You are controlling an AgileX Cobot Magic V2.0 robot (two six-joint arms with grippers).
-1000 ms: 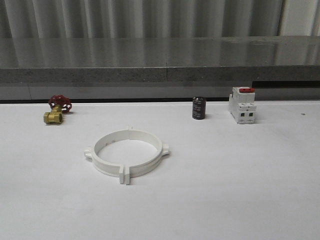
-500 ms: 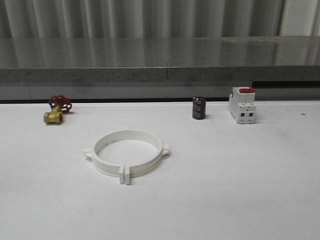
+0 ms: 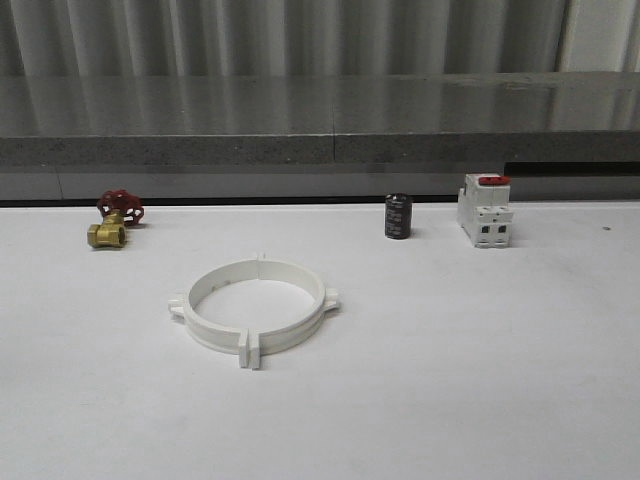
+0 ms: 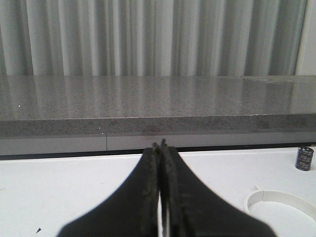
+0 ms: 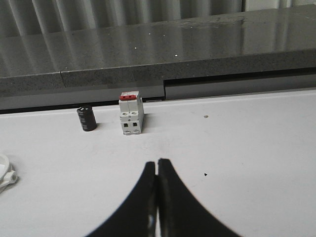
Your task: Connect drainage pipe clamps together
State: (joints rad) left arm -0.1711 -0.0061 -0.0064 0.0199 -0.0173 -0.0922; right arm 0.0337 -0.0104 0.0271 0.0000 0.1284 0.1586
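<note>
The two white drainage pipe clamps (image 3: pixel 255 306) lie on the white table, left of centre in the front view. Their end flanges meet at the near side and at the far side, so they form one closed ring. In the left wrist view my left gripper (image 4: pixel 159 146) is shut with nothing between its black fingers, and an arc of the ring (image 4: pixel 281 202) lies off to one side, apart from it. My right gripper (image 5: pixel 157 162) is shut and empty too, and a bit of a clamp (image 5: pixel 6 173) peeks in at the frame's edge.
A brass valve with a red handwheel (image 3: pixel 113 220) sits at the back left. A black cylinder (image 3: pixel 398 216) and a white breaker with a red switch (image 3: pixel 484 210) stand at the back right. A grey stone ledge (image 3: pixel 320 140) runs along the table's far edge.
</note>
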